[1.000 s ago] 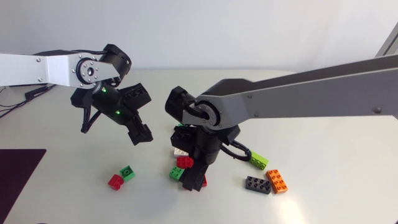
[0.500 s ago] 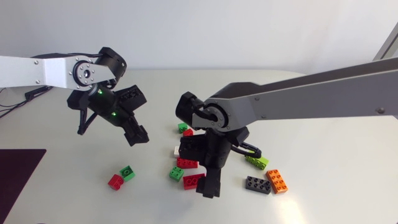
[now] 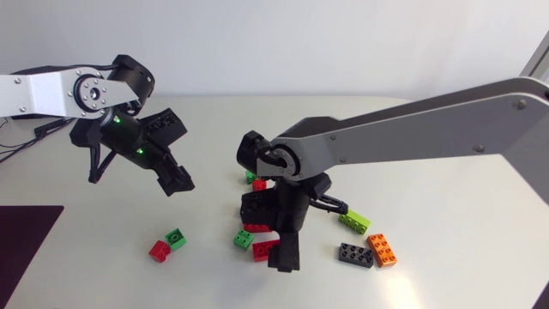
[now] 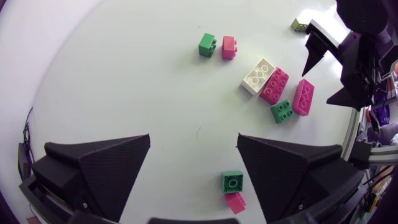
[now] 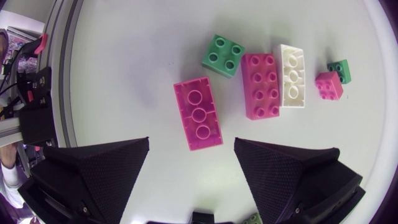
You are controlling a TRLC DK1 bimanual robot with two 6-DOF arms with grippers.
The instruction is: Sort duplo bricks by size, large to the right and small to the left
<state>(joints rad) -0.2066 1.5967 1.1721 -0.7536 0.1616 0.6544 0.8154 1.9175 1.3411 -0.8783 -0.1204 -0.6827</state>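
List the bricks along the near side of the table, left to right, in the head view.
small red brick → small green brick → green square brick → long red brick → black brick → orange brick

I'm not making out any legible txt, nos., labels or signs in any view. The studs on the bricks (image 5: 198,114) are showing as plain rings only, w/ nothing readable on them.
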